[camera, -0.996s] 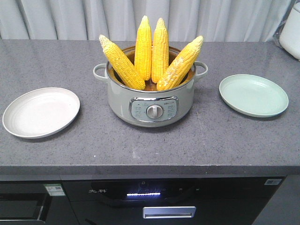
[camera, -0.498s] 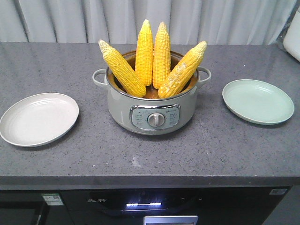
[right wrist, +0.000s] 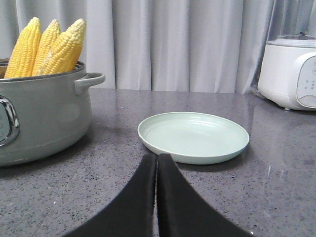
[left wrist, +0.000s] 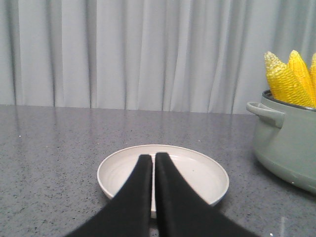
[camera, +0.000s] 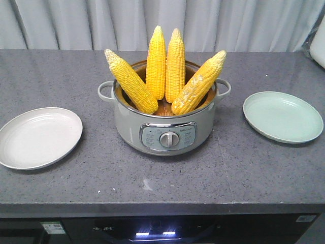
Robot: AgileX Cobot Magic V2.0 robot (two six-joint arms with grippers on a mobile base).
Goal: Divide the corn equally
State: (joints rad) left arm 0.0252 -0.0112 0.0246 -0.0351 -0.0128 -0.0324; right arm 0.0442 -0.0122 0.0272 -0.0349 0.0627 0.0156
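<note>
Corn, four cobs, stands tip-up in the pot at the middle of the countertop, while the left gripper and right gripper hang low and level, fingers pressed together, facing the white plate and green plate near its left and right edges.

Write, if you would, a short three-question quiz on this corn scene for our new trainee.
1. How many corn cobs stand in the pot?
2. True or false: the white plate and the green plate hold no corn.
3. The left pincer is: A) open, B) shut on nothing, C) shut on a cob.

Key: 1. Four. 2. True. 3. B.
</note>
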